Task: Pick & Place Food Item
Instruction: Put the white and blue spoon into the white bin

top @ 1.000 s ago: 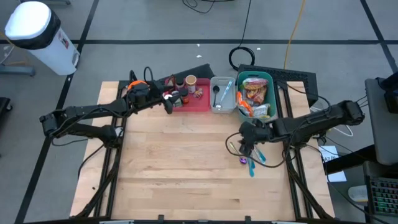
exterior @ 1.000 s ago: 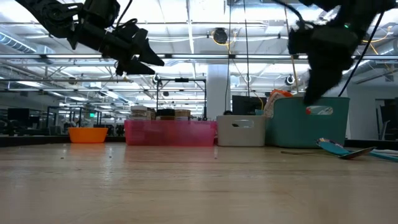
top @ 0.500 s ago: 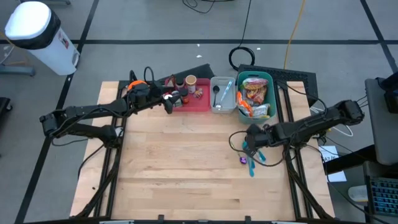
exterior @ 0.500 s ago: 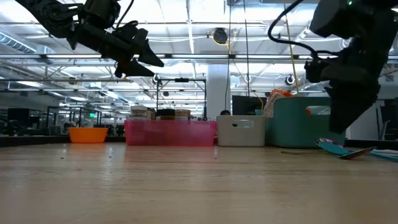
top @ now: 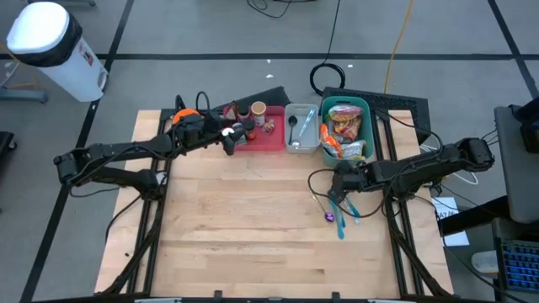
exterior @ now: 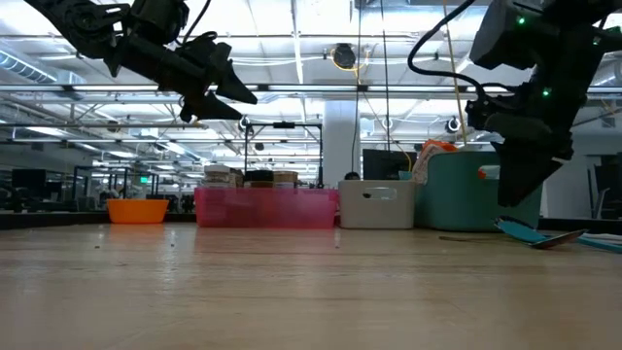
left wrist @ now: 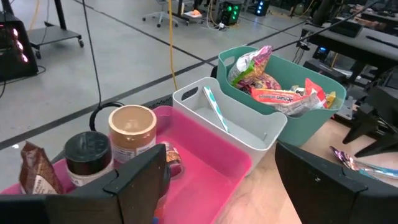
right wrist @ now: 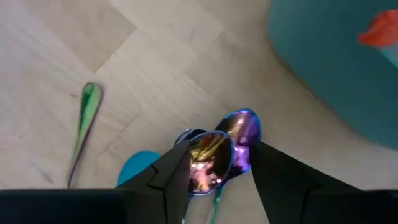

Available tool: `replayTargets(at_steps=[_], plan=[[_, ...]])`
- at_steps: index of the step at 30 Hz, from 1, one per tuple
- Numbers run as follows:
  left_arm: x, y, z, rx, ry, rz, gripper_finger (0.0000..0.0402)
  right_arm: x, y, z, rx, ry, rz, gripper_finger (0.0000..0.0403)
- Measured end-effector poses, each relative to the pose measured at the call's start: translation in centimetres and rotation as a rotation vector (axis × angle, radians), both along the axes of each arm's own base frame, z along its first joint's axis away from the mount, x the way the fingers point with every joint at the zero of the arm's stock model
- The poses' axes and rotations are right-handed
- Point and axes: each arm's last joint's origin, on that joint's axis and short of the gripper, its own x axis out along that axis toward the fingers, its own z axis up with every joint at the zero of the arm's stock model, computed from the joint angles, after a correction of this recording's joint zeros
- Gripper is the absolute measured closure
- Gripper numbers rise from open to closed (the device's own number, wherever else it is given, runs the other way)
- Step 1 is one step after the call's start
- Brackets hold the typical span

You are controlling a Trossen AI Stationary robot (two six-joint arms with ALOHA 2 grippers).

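Observation:
Food packets [top: 344, 130] fill the teal bin [top: 365, 105] at the far right. The pink bin [left wrist: 205, 165] holds a tan-lidded jar [left wrist: 132, 127], a dark-lidded jar [left wrist: 89, 155] and a brown bag [left wrist: 34, 165]. My left gripper [top: 229, 141] hangs open and nearly level over the pink bin's near edge, with nothing between its fingers. My right gripper [top: 335, 195] points steeply down, partly open, above two shiny spoons [right wrist: 214, 152] lying on the table. In the low view its fingertips [exterior: 512, 194] stand clear of the tabletop.
A white bin [top: 301, 128] holding utensils stands between the pink and teal bins. A green spoon [right wrist: 84, 118] and blue utensils [top: 347, 210] lie on the wood near my right gripper. An orange bowl [exterior: 137, 210] sits far left.
My right gripper has sunk toward the utensils on the table and rolled about its own axis. Its finger gap looks the same.

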Motion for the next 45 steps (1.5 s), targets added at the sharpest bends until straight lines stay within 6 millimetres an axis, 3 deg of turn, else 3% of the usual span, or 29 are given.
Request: replayTargets(at_steps=[12,30,36,45], plan=[[0.1,-0.2,-0.1,0.007,0.014,-0.012,0.0091,-0.6,0.3,-3.0,0.118,-0.066,0.055,0.0248],[0.1,-0.2,0.0,0.022,0.017,-0.015,0.0091,1.4,0.7,-1.9,0.139,-0.285,0.239,0.0287],[0.1,-0.2,0.0,0.022,0.017,-0.014,0.0092,0.2,0.2,-1.2,0.131,-0.26,0.218,0.0287],[0.1,-0.2,0.0,0.019,0.014,-0.013,0.0091,-2.5,-1.4,-0.2,0.04,-0.199,0.008,0.0287]])
